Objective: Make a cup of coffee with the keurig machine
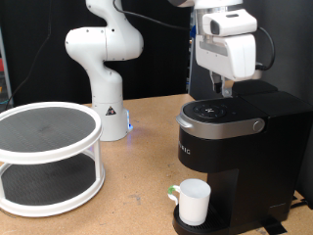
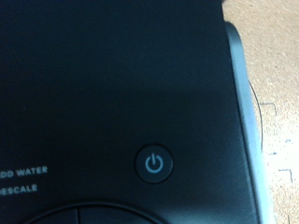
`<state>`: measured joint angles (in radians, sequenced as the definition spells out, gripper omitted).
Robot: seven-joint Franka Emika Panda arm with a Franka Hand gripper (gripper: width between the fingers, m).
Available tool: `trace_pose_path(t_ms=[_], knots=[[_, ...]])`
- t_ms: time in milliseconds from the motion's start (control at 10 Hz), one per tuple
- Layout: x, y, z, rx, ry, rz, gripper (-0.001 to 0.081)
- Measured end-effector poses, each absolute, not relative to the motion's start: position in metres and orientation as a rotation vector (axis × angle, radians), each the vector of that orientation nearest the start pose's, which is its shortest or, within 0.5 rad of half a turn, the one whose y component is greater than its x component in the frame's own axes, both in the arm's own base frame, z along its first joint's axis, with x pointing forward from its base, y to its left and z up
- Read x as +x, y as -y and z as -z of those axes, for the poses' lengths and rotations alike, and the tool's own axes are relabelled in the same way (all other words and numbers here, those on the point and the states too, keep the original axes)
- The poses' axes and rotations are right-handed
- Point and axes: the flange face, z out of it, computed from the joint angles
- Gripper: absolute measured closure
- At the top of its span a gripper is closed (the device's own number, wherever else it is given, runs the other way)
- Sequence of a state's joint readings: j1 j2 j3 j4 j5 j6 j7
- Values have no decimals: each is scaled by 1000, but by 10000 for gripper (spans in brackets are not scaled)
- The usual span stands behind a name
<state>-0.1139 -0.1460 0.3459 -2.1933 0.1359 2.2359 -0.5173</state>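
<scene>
Hovering directly above the keurig machine (image 1: pixel 230 147), the gripper (image 1: pixel 227 88) points straight down at its round top panel (image 1: pixel 217 110), finger spread impossible to tell, while the cup (image 1: pixel 193 201) sits well below on the drip tray (image 1: pixel 178 225).

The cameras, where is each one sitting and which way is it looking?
Exterior view: off the arm, looking across the wooden table at the keurig machine, with the cup on its drip tray, a white two-tier rack at this view's left, and the arm and tool above the machine.
Wrist view: on the hand, looking straight at the machine's black top and its lit power button; none of the tool shows.
Shared: both see the keurig machine's top.
</scene>
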Motion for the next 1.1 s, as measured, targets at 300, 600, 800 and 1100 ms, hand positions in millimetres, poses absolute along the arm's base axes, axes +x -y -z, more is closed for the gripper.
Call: trace_pose_path(t_ms=[300,600,800,1100], knots=[[498,-124,-448,-2936,985,327,779],[496,-122,-442,-2944,960,347,801],[497,-120,-442,-2951,931,356,801],[499,-116,-440,-2958,913,354,799]])
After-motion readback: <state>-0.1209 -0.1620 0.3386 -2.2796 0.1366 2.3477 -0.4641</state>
